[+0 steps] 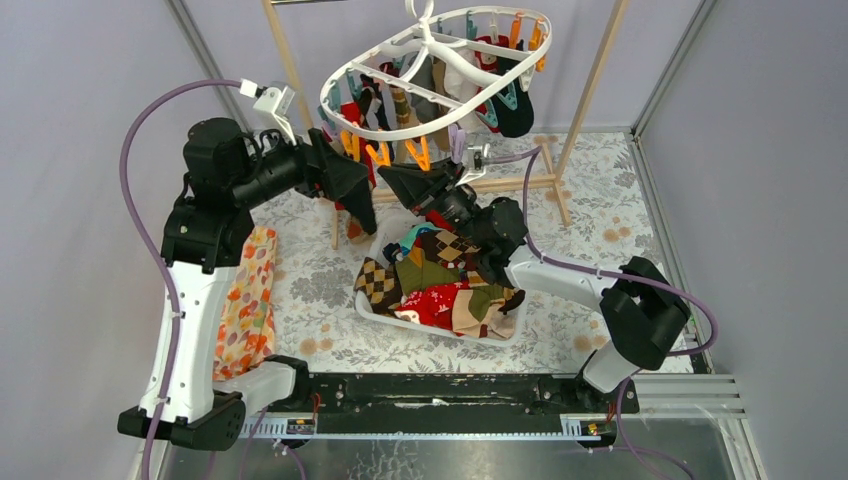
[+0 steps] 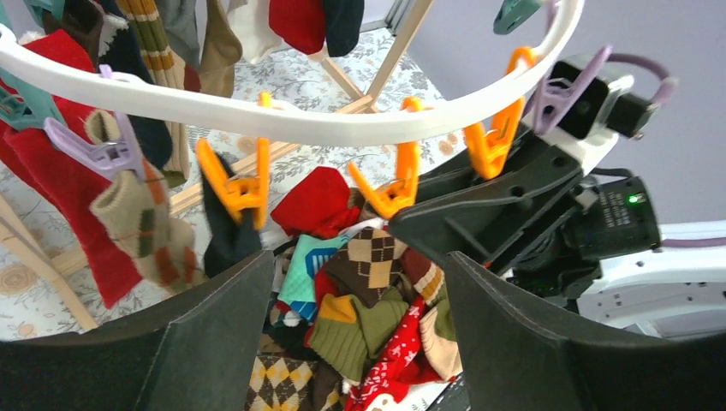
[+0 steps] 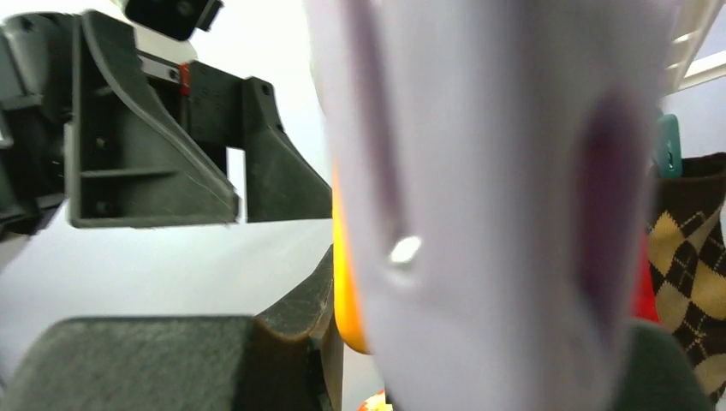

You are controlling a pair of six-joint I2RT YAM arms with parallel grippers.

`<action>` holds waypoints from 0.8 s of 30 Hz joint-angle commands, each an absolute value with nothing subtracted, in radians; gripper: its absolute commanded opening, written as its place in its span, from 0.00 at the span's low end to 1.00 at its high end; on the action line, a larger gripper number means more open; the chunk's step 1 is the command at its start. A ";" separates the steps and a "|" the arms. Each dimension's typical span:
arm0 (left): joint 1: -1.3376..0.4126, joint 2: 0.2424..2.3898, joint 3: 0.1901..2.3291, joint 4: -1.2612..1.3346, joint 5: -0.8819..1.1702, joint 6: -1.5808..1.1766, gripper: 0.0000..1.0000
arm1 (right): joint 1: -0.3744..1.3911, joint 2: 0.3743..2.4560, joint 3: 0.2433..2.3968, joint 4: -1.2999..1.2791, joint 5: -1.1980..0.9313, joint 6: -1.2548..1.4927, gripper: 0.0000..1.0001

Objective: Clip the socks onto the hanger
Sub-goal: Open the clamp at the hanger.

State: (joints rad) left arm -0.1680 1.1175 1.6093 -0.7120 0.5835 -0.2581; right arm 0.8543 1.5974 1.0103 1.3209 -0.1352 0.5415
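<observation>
The white oval hanger (image 1: 430, 75) hangs at the top centre with several socks (image 1: 510, 100) clipped to it. More socks (image 1: 440, 285) lie heaped below. My left gripper (image 1: 362, 210) is open and empty under the ring's near-left rim; in the left wrist view (image 2: 355, 265) the sock pile (image 2: 377, 300) shows between its fingers. My right gripper (image 1: 392, 176) reaches up to the near rim's orange clips (image 1: 380, 155). In the right wrist view (image 3: 479, 342) a blurred lilac clip (image 3: 488, 171) fills the middle and an orange clip (image 3: 346, 282) lies against the left finger (image 3: 171, 360). Its jaws are almost shut.
The sock pile sits in a white basket (image 1: 372, 310) on the floral table cover. A light wooden pole frame (image 1: 590, 85) holds the hanger. An orange floral cloth (image 1: 250, 300) lies at the left. The two grippers are close together under the ring.
</observation>
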 commanded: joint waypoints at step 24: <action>-0.167 1.224 1.611 -0.487 0.662 -0.565 0.62 | 0.975 1.618 1.140 1.207 -0.020 0.176 0.02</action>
State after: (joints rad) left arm -0.1680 1.2125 1.6176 -0.5549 0.6529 -0.5484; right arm 0.9489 1.6081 1.0859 1.1904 -0.0086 0.2237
